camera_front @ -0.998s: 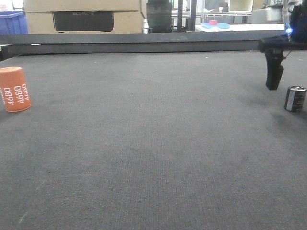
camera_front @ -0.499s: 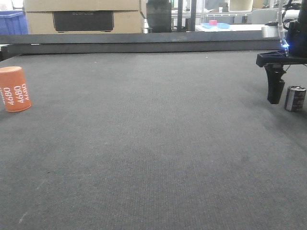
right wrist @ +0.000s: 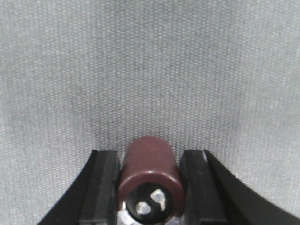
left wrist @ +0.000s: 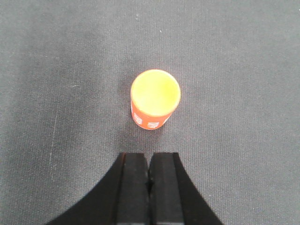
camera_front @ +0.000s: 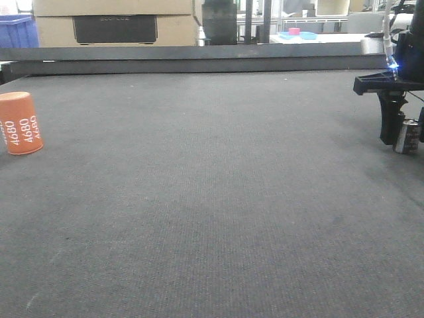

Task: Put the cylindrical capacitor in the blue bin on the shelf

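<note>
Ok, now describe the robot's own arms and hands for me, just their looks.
Both hands are matte black. The left hand has two flat, square-tipped fingers that flare into curved shoulders. The right hand is built alike; the front view shows a black crossbar above it, a small blue light and a pale cable running up. No markings show.

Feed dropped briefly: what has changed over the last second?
The right gripper came down and right in the front view; its fingers now flank the cylindrical capacitor, grip unclear. The capacitor stays upright on the table and the orange cylinder has not moved.
</note>
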